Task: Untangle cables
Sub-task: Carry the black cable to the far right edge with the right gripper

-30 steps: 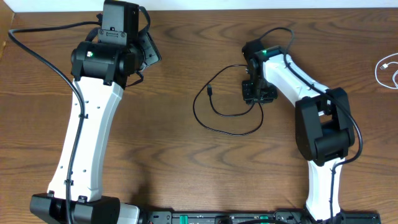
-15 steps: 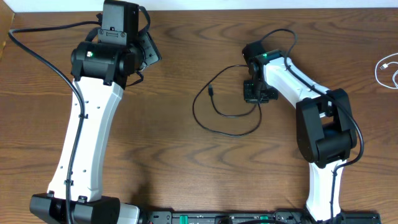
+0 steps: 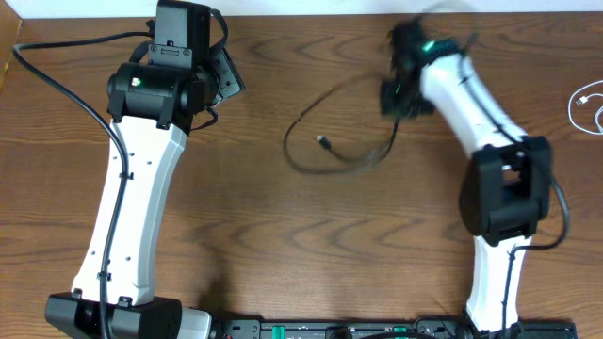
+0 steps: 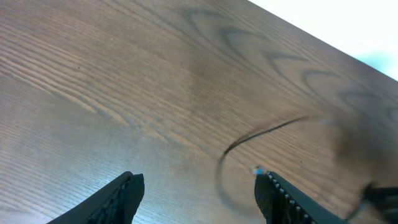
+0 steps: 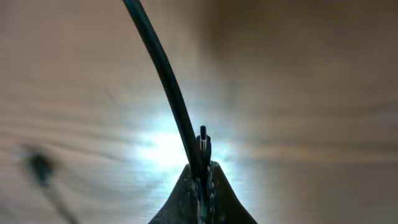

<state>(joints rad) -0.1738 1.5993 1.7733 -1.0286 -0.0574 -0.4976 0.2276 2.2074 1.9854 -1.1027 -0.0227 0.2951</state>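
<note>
The black cable (image 3: 290,151) lies in a loose loop at the middle of the wooden table, its small plug (image 3: 324,143) inside the loop. One strand rises to my right gripper (image 3: 397,92), which is blurred near the far edge. In the right wrist view that gripper (image 5: 202,180) is shut on the black cable (image 5: 163,68), which runs up and left from the fingertips. The white cable (image 3: 586,102) lies apart at the right edge. My left gripper (image 4: 199,198) is open over bare wood with nothing between its fingers, and the black cable (image 4: 261,130) lies beyond it.
The table's far edge (image 3: 301,15) meets a white surface just behind both wrists. The left arm (image 3: 132,188) stretches along the left side and the right arm (image 3: 499,188) along the right. A black rail (image 3: 311,330) runs along the near edge.
My right gripper has shut on the black cable and swung toward the far edge, pulling the loop flatter and shifting it. The left arm has not moved.
</note>
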